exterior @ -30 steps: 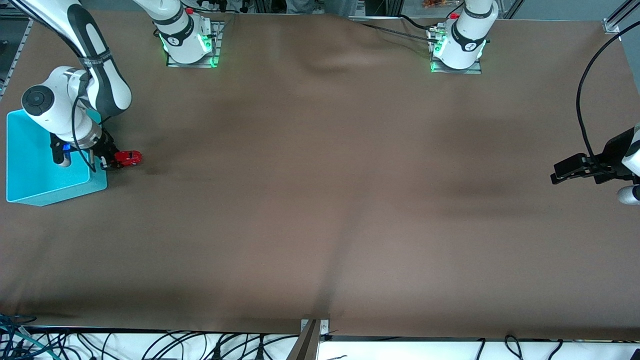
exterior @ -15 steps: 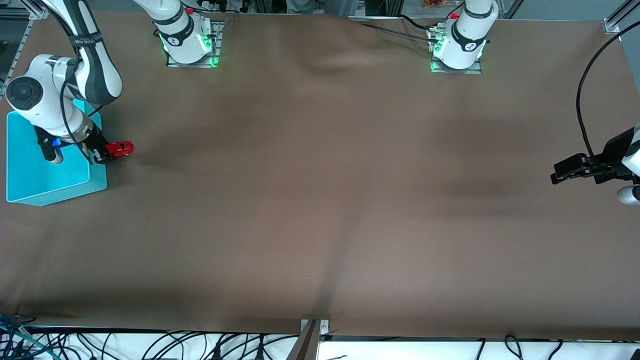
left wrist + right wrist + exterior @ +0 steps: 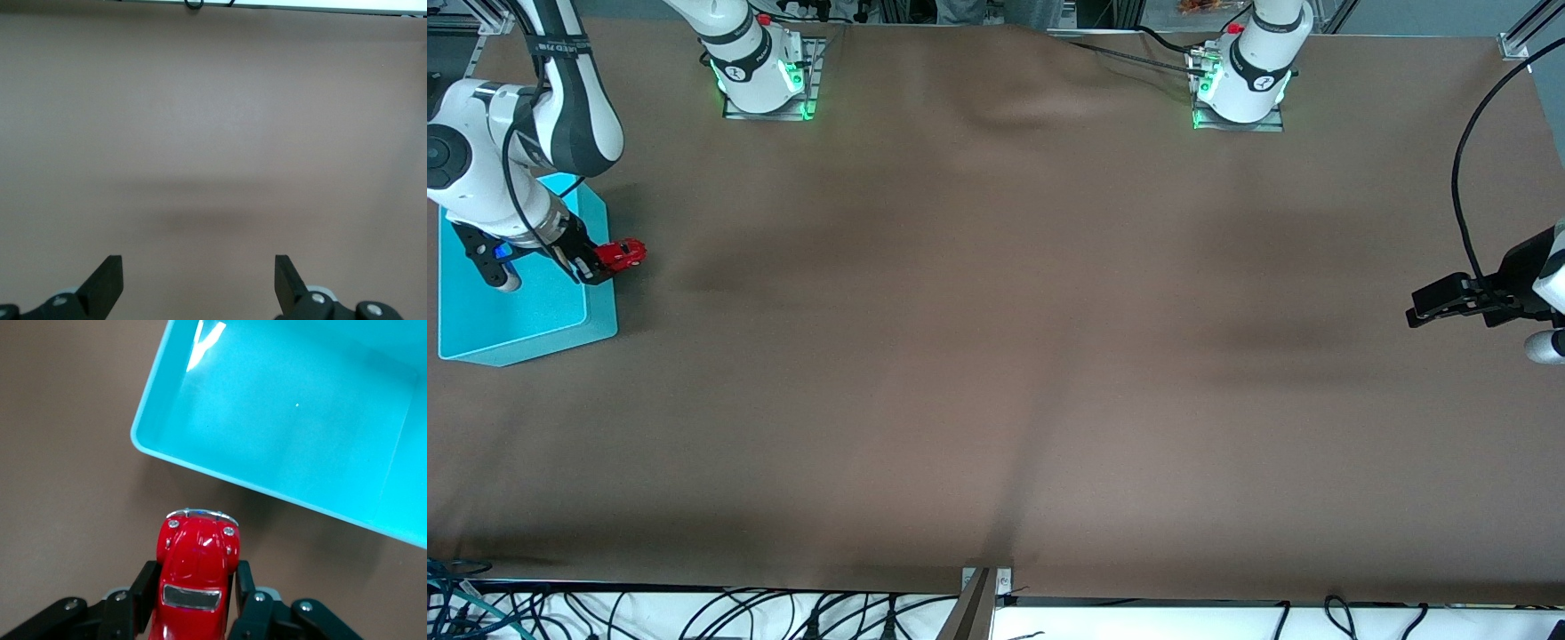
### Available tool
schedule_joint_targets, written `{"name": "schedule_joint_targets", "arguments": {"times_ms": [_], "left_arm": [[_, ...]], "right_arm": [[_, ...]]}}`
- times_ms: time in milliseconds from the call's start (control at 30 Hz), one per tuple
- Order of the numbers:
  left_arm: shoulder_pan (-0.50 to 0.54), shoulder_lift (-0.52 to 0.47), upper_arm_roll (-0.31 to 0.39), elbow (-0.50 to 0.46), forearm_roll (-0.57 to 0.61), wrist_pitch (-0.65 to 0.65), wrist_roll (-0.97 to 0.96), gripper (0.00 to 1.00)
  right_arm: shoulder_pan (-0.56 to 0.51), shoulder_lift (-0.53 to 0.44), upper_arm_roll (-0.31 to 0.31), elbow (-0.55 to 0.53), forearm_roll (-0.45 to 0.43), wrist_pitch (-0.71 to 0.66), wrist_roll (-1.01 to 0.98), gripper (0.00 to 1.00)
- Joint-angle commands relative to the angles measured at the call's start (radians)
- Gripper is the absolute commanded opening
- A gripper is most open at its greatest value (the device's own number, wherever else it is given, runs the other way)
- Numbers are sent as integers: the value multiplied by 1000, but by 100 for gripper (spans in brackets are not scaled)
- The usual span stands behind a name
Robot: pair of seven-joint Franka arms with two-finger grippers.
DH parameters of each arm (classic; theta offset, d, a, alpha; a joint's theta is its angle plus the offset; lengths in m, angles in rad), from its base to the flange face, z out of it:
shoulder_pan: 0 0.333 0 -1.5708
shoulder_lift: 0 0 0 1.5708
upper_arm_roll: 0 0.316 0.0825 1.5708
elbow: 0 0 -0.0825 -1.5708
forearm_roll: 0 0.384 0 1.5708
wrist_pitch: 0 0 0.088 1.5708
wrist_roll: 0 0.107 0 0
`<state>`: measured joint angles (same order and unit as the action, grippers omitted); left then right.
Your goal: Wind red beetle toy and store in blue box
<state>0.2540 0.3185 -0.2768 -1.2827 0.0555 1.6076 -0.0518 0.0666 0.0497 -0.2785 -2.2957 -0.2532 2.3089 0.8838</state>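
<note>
Front view. I see the right claw (image 3: 596, 265) at the right arm's end of the bench (image 3: 996, 356), up in the air over the edge of the blue box (image 3: 525, 311). Its fingers are clamped on the red beetle toy (image 3: 621, 254), which sticks out of the claw over the bench just beside the box wall. The box sits under and beside this claw, open side up. The left claw (image 3: 1427, 307) hangs over the left arm's end of the bench, well apart from toy and box; that arm waits.

Left wrist view. I note the left claw (image 3: 198, 283) with its fingers (image 3: 107, 280) standing wide apart, nothing between them, bare brown bench below.

Right wrist view. I note the right claw (image 3: 193, 600) gripping the red beetle toy (image 3: 197, 563) on both flanks, the rounded end with the chrome bumper pointing away from the claw toward the blue box (image 3: 287, 420). The box rim lies just ahead of the toy; its inside shows only smooth walls and floor.
</note>
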Motion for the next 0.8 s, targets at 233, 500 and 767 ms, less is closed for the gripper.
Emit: {"name": "schedule_joint_targets", "arguments": {"times_ms": [233,500,767], "left_arm": [[-5,1,5,5,15,5,15,100],[-5,1,5,5,14,5,15,100],[-5,1,7,5,15,5,15,100]], "right_arm": [[10,-53,32,64,-18,-146,-149,0],[9,-53,51,159,-8,-292,-298,0],[10,-57,52,225,69,-361,-495,0]]}}
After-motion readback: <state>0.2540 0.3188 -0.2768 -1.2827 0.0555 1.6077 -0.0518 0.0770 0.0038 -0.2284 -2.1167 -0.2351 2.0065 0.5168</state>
